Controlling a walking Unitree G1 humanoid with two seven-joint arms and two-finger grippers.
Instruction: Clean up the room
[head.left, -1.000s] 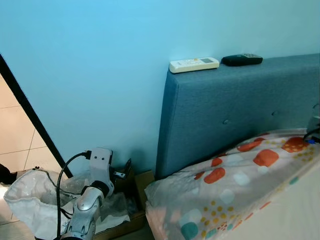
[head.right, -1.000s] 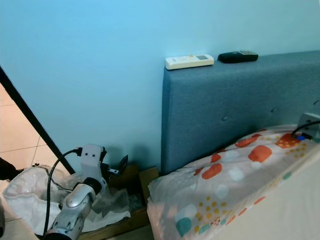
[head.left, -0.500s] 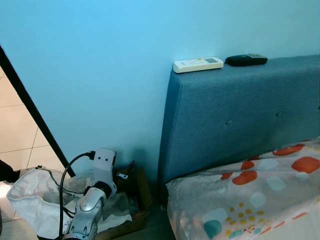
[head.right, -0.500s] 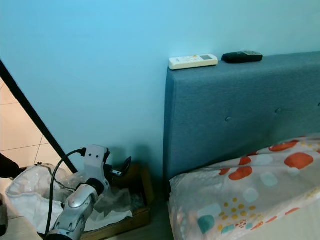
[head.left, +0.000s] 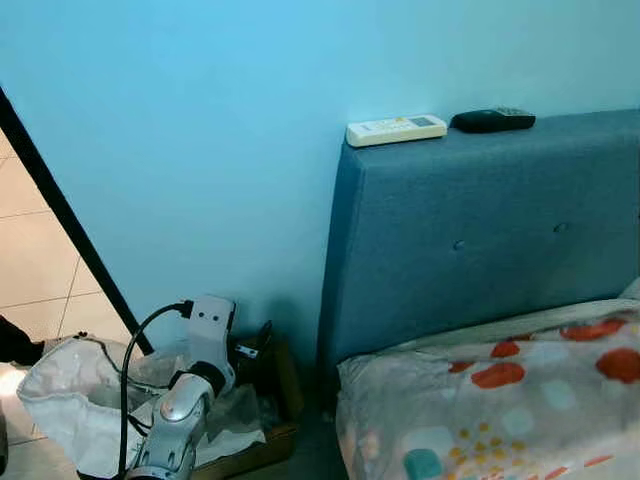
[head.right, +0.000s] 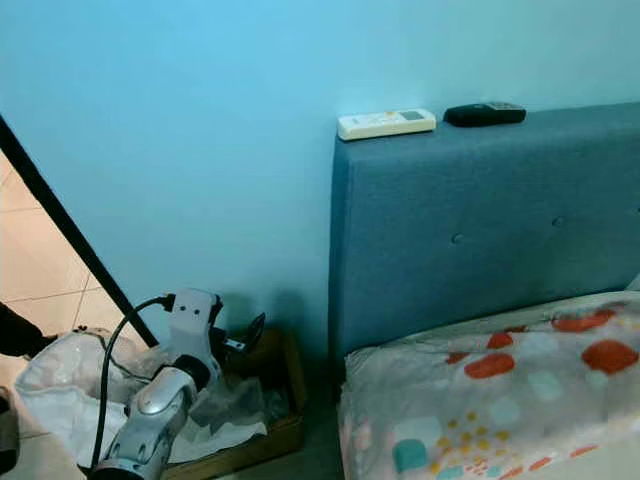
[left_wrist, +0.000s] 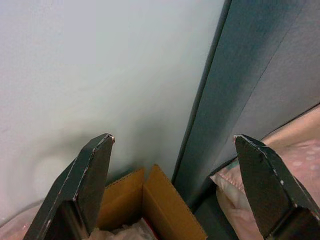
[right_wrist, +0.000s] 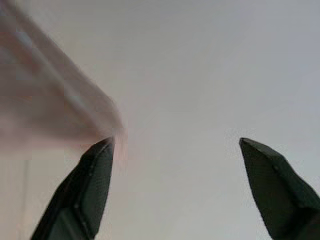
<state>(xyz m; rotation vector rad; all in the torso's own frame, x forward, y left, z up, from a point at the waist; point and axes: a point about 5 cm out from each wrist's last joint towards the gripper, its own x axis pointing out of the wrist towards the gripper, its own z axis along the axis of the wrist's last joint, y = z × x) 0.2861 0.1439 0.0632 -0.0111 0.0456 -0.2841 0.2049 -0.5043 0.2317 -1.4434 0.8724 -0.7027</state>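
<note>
A spotted quilt (head.left: 505, 400) lies low on the bed, below a blue padded headboard (head.left: 470, 230). On the headboard's top edge rest a white remote (head.left: 396, 130) and a black remote (head.left: 492, 120). My left gripper (head.left: 252, 343) hangs low at the left, over a cardboard box (head.left: 268, 440) beside the bed. In the left wrist view it (left_wrist: 172, 138) is open, with the box (left_wrist: 145, 200) and the headboard's edge (left_wrist: 235, 100) beyond. My right gripper (right_wrist: 176, 142) is open before a plain pale surface; blurred pinkish cloth (right_wrist: 45, 100) lies beside one finger.
A crumpled white plastic bag (head.left: 55, 395) sits on the tiled floor left of the box, with clear plastic (head.left: 235, 415) spilling into the box. A dark diagonal frame (head.left: 60, 210) runs along the blue wall (head.left: 200, 150) at the left.
The quilt has dropped lower and to the right, baring more headboard and a pale sheet edge. The right arm's part at the right edge has left the eye views. My left arm barely moved.
</note>
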